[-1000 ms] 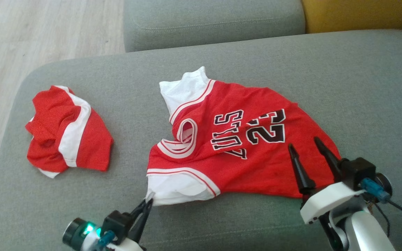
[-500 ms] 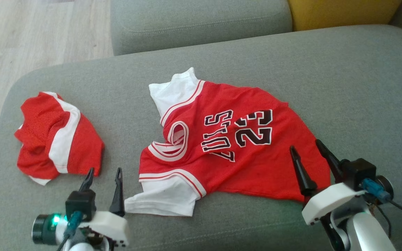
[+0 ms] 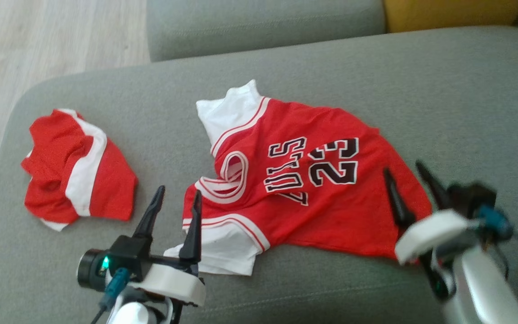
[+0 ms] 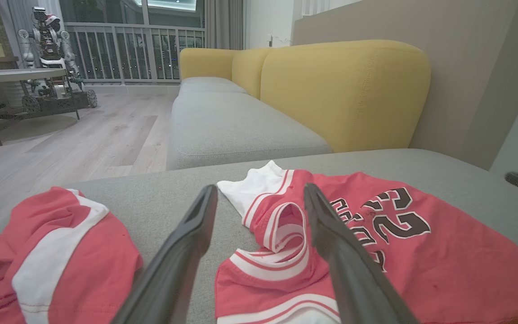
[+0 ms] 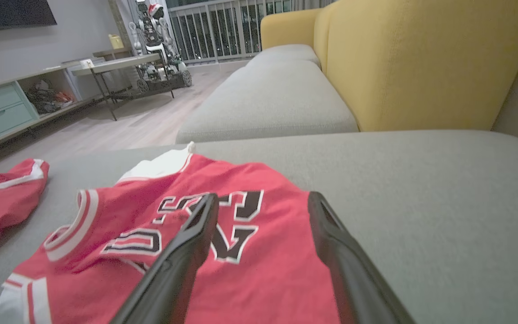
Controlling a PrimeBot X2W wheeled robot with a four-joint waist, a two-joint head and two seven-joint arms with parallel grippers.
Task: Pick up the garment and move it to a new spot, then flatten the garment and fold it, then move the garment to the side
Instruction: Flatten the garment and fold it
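Observation:
The garment is a red jersey with white sleeves and black "23" lettering, lying rumpled in the middle of the grey cushion. My left gripper stands open at the jersey's near-left sleeve, one finger over its white edge, with nothing between the fingers. My right gripper hovers open over the jersey's right hem. In the left wrist view the open left gripper frames the collar of the jersey. In the right wrist view the open right gripper points over the numbers on the jersey.
A second red and white piece of clothing lies crumpled at the cushion's left end, close to its edge, and also shows as red cloth in the left wrist view. Wooden floor lies beyond. Another grey seat and a yellow backrest stand behind.
My left gripper has let go of the white sleeve corner, opened, swung left, then come forward to the sleeve. The sleeve now lies flat. The right gripper has barely moved. The camera shifted.

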